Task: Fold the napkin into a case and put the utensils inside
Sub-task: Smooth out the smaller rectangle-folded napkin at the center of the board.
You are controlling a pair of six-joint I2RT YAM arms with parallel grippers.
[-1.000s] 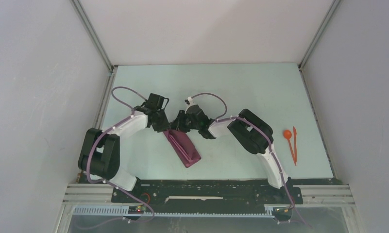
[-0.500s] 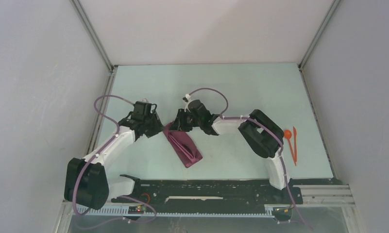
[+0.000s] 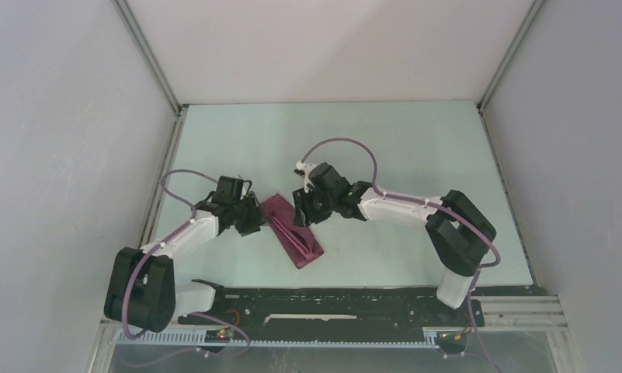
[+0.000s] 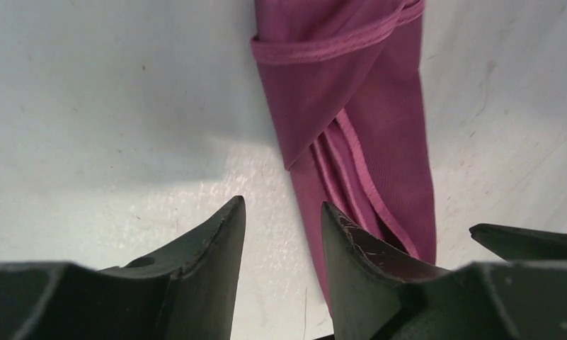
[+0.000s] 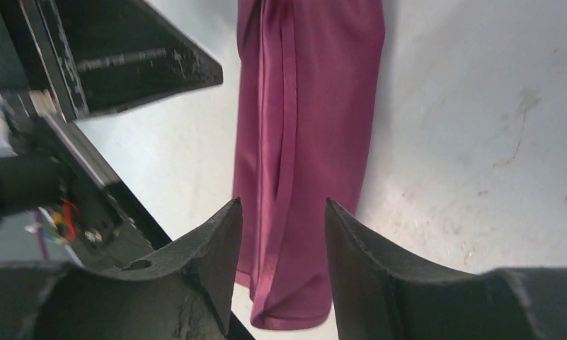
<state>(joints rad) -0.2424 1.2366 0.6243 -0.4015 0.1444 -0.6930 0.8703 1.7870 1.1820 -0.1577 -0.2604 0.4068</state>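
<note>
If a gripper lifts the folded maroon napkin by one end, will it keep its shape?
Probably not: the napkin looks like thin soft cloth, so it would likely droop. Its overlapping layers lie loose and may slide open. Flat, it should not roll.

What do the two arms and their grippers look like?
The left arm and right arm have white shells and bulky black joints. A purple cable loops along each. The left gripper and right gripper are black; their fingers are tapering wedges with scuffed inner faces.
</note>
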